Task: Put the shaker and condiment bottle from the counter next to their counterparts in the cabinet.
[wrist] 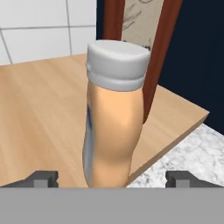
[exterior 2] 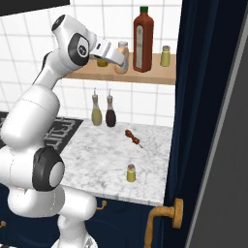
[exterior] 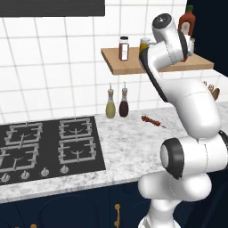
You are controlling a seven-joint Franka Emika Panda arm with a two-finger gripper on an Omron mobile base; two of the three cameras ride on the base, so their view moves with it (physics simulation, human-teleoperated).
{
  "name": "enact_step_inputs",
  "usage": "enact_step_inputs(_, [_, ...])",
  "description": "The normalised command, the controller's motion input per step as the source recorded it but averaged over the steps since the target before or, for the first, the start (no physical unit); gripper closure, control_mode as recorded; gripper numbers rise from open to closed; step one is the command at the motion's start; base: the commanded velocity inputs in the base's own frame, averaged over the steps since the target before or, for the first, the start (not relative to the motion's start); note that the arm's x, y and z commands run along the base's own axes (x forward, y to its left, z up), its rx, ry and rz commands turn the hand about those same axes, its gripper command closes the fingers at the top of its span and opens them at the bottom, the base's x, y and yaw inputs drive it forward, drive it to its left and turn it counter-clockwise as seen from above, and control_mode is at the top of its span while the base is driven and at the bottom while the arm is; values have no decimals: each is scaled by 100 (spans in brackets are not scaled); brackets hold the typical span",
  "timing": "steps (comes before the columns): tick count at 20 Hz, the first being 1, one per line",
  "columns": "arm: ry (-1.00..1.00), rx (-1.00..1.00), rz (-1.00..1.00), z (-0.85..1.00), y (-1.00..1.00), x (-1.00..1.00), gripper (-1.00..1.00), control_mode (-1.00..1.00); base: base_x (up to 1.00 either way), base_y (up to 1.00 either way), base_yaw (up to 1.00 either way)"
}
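The peach-orange condiment bottle (wrist: 114, 118) with its pale cap stands upright on the light-wood cabinet shelf (wrist: 39, 109), just in front of the tall red-brown bottle (wrist: 164, 39). My gripper (wrist: 111, 180) is open, with a finger on each side of the condiment bottle and a gap on both sides. From the right base view, the gripper (exterior 2: 121, 60) is at the condiment bottle (exterior 2: 123, 46), left of the red-brown bottle (exterior 2: 143, 41); a tiny yellow-green shaker (exterior 2: 165, 55) stands at the shelf's right end. Its twin shaker (exterior 2: 131, 173) sits on the marbled counter (exterior 2: 97, 160) near the front edge.
A dark-capped jar (exterior: 124, 48) and a yellow jar (exterior: 144, 44) stand further left on the shelf (exterior: 129, 66). Two spouted cruets (exterior: 110, 106) (exterior: 124, 104) stand against the tiled wall. A skewer (exterior: 153, 121) lies on the counter. The black hob (exterior: 44, 147) is at left, a navy cupboard door (exterior 2: 193, 121) at right.
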Motion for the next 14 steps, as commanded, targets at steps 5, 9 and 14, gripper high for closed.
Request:
enact_step_inputs(5, [0, 0, 0, 0, 0, -41, -100, -100, 0, 0, 0])
enact_step_inputs(9, [0, 0, 0, 0, 0, -41, -100, -100, 0, 0, 0])
enact_step_inputs(14, [0, 0, 0, 0, 0, -39, -100, -100, 0, 0, 0])
